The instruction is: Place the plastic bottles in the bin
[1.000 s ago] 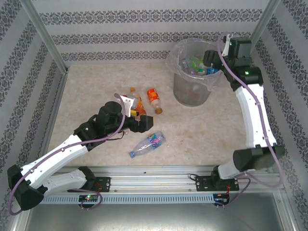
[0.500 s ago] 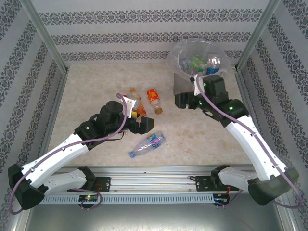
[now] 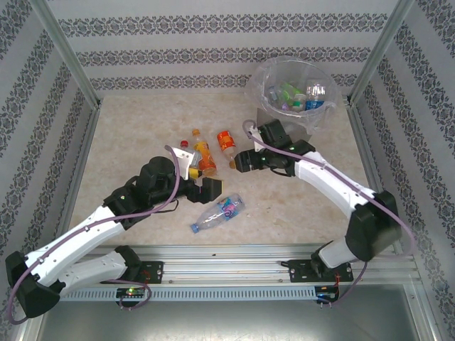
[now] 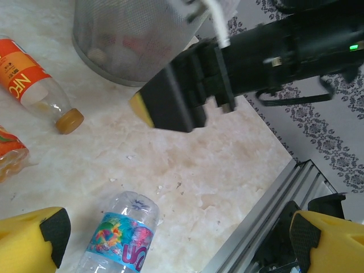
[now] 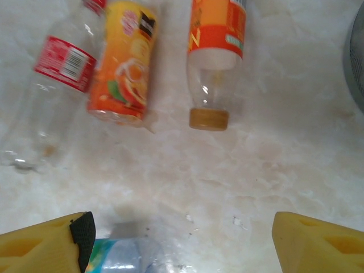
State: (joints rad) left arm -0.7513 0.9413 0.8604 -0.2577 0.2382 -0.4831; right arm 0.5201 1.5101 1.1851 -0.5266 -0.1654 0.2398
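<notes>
Several plastic bottles lie in the grey bin (image 3: 258, 85) at the back right. Three more lie on the table left of it: an orange-capped one (image 3: 226, 142), an orange-labelled one (image 3: 205, 158) and a red-capped clear one (image 3: 186, 146). A blue-labelled clear bottle (image 3: 219, 213) lies nearer the front. My right gripper (image 3: 243, 162) hangs open just right of the orange-labelled bottle, nothing between its fingers (image 5: 45, 244). My left gripper (image 3: 206, 187) is open beside the blue-labelled bottle (image 4: 119, 239), which lies near its left finger (image 4: 34, 239).
The metal rail (image 3: 227, 256) runs along the table's front edge, and patterned walls close off the back and sides. In the left wrist view the right gripper's black body (image 4: 182, 102) hangs in front of the bin's mesh wall (image 4: 131, 40).
My right arm has swung from over the bin down and to the left, ending low over the table by the orange bottles. My left arm has drawn back slightly toward the front.
</notes>
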